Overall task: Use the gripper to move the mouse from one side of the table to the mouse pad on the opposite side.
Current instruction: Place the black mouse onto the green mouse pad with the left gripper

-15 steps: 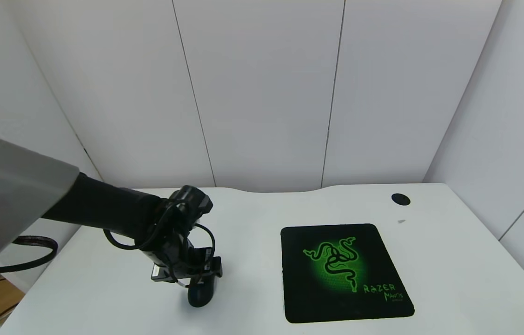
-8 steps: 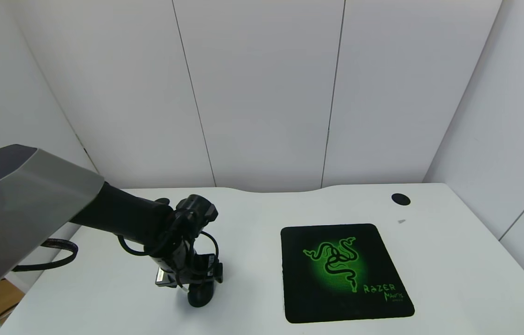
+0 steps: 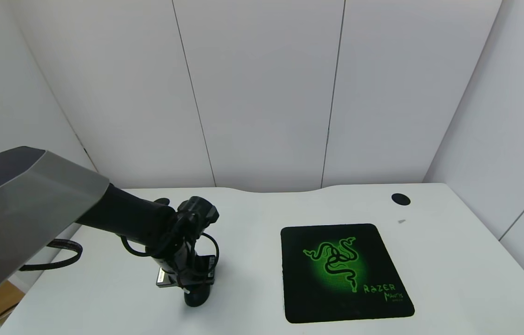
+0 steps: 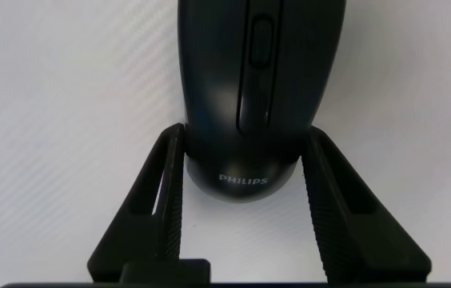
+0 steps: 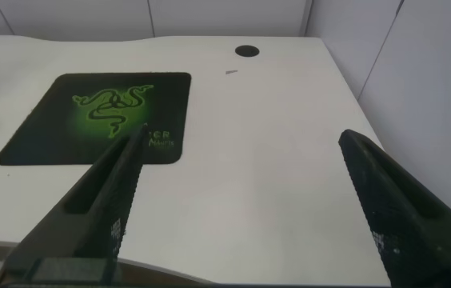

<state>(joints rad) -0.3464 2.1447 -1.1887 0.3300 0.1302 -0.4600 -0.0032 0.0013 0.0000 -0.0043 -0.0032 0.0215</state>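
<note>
Head view: white desk top, pale panelled walls. Left black gripper clamps the glossy black mouse, left of the green-logo black pad. Right gripper spread wide.

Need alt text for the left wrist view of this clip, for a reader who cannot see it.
Close view from the left wrist: the left gripper has its two black ribbed fingers against the sides of the black mouse, near the end marked PHILIPS. The mouse lies on the white table, its scroll wheel facing the camera.
</note>
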